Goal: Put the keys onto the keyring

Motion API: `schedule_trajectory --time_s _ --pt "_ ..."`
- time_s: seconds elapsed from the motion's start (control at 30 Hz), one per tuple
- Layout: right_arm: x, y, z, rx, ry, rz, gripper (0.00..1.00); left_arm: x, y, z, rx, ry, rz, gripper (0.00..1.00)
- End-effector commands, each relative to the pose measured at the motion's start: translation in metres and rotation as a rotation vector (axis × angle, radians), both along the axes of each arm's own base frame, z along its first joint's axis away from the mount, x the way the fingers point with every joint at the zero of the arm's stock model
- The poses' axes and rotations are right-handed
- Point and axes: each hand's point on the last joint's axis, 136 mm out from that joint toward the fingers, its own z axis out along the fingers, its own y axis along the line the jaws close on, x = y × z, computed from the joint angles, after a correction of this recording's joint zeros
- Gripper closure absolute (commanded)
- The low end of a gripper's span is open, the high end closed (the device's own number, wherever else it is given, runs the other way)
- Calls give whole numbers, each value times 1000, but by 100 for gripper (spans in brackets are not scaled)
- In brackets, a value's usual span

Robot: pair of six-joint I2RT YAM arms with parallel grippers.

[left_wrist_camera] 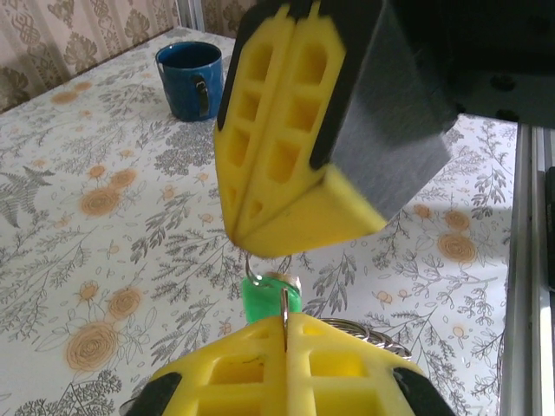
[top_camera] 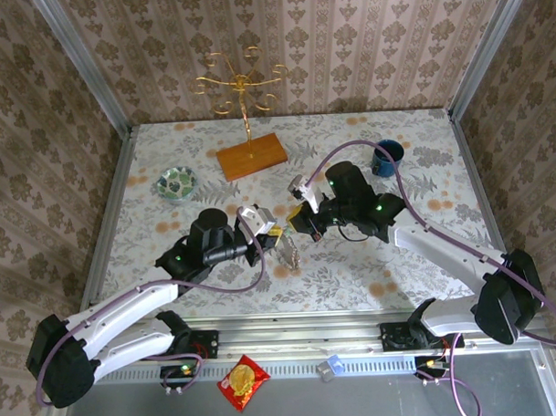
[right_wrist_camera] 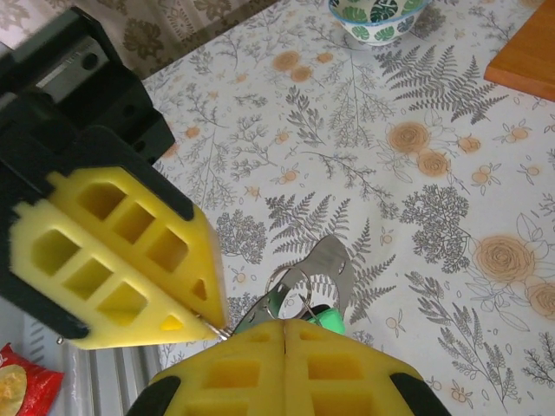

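Note:
Both grippers meet tip to tip above the table's middle. My left gripper (top_camera: 271, 232) is shut, a thin metal edge of the keyring (left_wrist_camera: 284, 312) pinched in its seam. A key (left_wrist_camera: 269, 299) with a green head sits just past its fingertips, and a coiled ring (left_wrist_camera: 375, 334) shows behind them. My right gripper (top_camera: 301, 220) is shut on a wire loop of the keyring (right_wrist_camera: 291, 288). A green key (right_wrist_camera: 327, 320) lies against its fingertips, and a flat grey piece (right_wrist_camera: 336, 263) hangs beyond. A grey part (top_camera: 291, 254) dangles below both grippers.
A gold wire stand on a wooden base (top_camera: 251, 156) is at the back. A patterned bowl (top_camera: 177, 182) sits at the back left, a blue cup (top_camera: 386, 157) at the back right. A red snack packet (top_camera: 243, 382) lies on the rail in front.

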Motion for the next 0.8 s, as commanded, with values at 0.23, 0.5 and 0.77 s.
schedule_trajectory --time_s 0.23,0.5,0.77 --pt "0 -1 8 3 -20 8 100 1 -6 17 -73 -5 6 100" --pt "15 -50 -49 -231 109 -279 100 8 5 12 -41 -9 79 100" --pt "-5 -75 -118 -280 417 -514 100 10 4 17 -47 -54 72 100"
